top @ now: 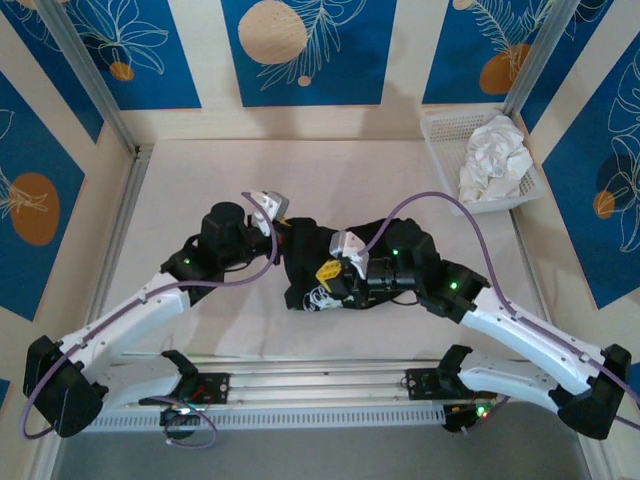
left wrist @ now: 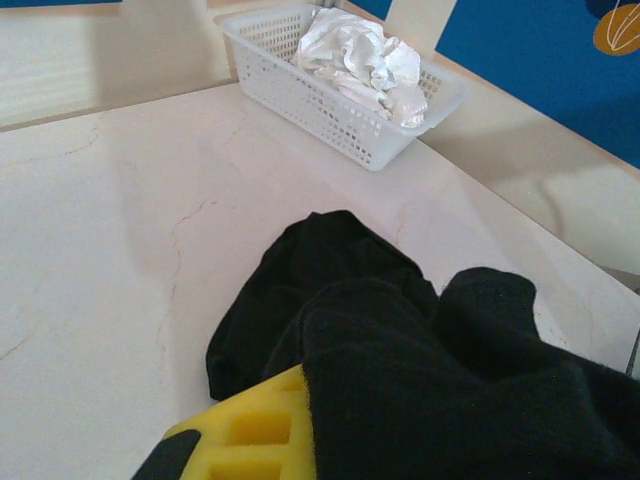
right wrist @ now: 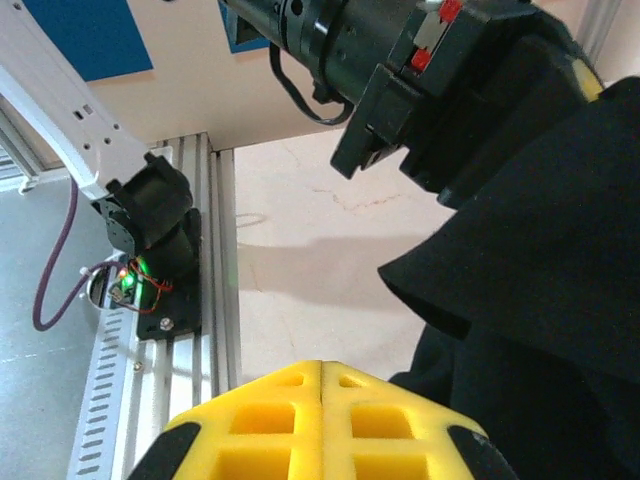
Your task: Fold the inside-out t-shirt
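Find inside-out t-shirt (top: 305, 262) bunched mid-bench, long axis running 9 to 3 o'clock. Pinched at its 9 o'clock end by left end effector (top: 284, 233), cloth draped over the yellow pad. Clenched at the 6 o'clock edge: right end effector (right wrist: 320, 382), cloth beside it at 3 o'clock; cannot tell whether caught.
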